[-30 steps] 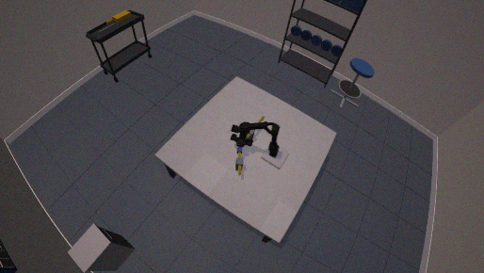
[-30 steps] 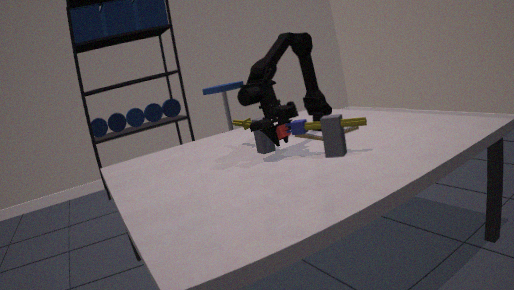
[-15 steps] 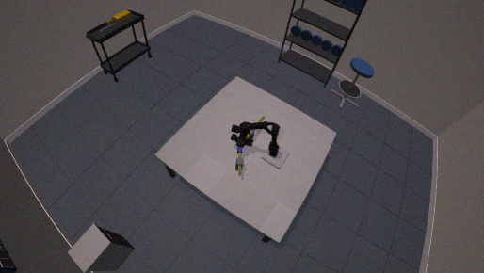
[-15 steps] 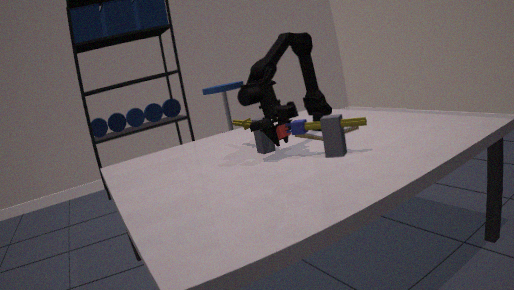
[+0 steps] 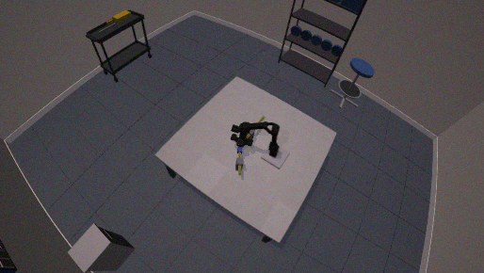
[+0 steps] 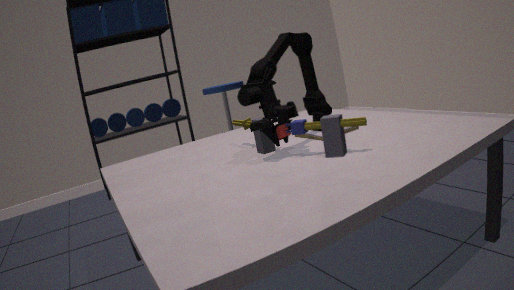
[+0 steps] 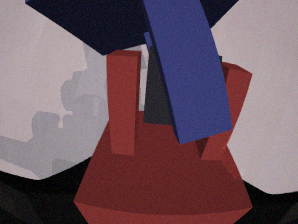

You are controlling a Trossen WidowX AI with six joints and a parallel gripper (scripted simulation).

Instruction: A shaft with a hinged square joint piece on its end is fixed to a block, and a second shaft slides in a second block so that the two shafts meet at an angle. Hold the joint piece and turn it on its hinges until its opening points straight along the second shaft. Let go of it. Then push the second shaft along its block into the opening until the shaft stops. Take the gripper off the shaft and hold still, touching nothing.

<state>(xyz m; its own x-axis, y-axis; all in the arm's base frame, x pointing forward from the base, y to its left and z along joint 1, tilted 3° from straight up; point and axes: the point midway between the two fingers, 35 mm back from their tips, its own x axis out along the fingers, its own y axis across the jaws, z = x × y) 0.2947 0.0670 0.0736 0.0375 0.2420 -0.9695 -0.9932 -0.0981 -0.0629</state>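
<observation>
Jaws (image 5: 245, 142) (image 6: 283, 142), black: clamped on the red joint piece, low above the counter.
Joint piece (image 6: 283, 131) (image 7: 160, 175), red, squarish, with two upright prongs: between the jaws, beside the blue piece.
Blue angular end piece (image 5: 239, 150) (image 6: 299, 127) (image 7: 195, 75): on the near shaft's end; in the wrist view, one flat arm overlaps the red piece between its prongs.
Near shaft (image 5: 239, 170) (image 6: 355, 121), yellow, ridged: level, through the top of an upright grey block (image 5: 239, 163) (image 6: 334, 137).
Second shaft (image 5: 262, 119) (image 6: 241, 123), yellow: on the far side of the jaws, at an angle to the first; its inner end hidden by the arm.
Second block (image 6: 265, 142), grey: upright under that shaft, partly hidden.
Arm (image 5: 258, 125) (image 6: 310, 70), black, jointed: arched high, its foot by a thin pale plate (image 5: 282, 162).
Counter (image 5: 217, 188) (image 6: 225, 200) (image 7: 270, 125), pale, dark-legged.
Surroundings: black shelf rack (image 5: 320, 24) (image 6: 131, 83) with blue discs; round blue-seated stool (image 5: 362, 68) (image 6: 223, 88); dark two-tier cart (image 5: 123, 58).
</observation>
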